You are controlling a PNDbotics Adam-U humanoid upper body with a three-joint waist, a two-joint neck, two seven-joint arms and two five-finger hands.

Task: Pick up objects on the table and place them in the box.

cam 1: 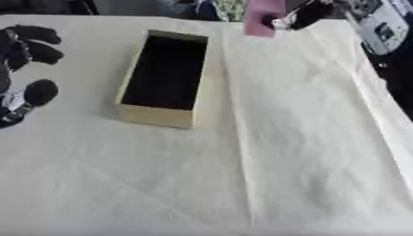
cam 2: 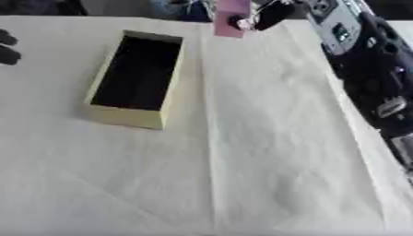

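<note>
No readable writing anywhere; the right hand [cam 1: 292, 18] pinches a pink object [cam 1: 263, 17] at the desk's [cam 1: 306, 138] far edge, top cut off. The open box [cam 1: 165, 78] sits mid-left, its inside too dark to see, and the left hand [cam 1: 24, 69] hovers spread at the left edge.

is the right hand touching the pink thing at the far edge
Touching. In the left eye view the right hand has a dark thumb tip on the lower right corner of the pink thing, overlapping it with no gap.
</note>
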